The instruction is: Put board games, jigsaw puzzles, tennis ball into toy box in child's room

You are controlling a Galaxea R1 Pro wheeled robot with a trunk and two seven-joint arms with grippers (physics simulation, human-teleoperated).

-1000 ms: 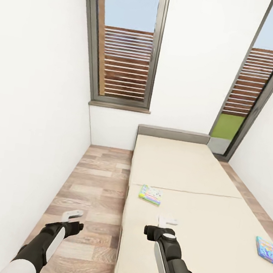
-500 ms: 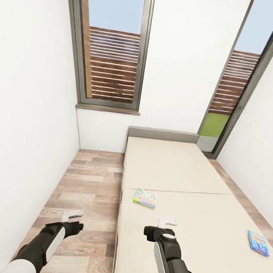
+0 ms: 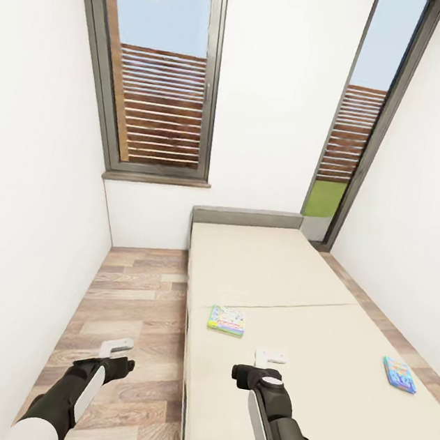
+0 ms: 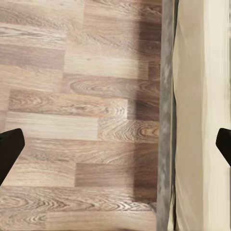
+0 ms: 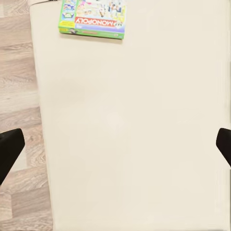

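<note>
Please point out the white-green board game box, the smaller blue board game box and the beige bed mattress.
White-green board game box (image 3: 227, 320), head view, middle of its cover.
Smaller blue board game box (image 3: 399, 374), head view, centre of its cover.
Beige bed mattress (image 3: 269, 270), head view, bare far half.

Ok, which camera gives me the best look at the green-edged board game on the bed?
The right wrist view: the green-edged board game is close enough to read "MONOPOLY", though cut off at the frame edge. The head view shows it whole but small, ahead of the right gripper.
</note>
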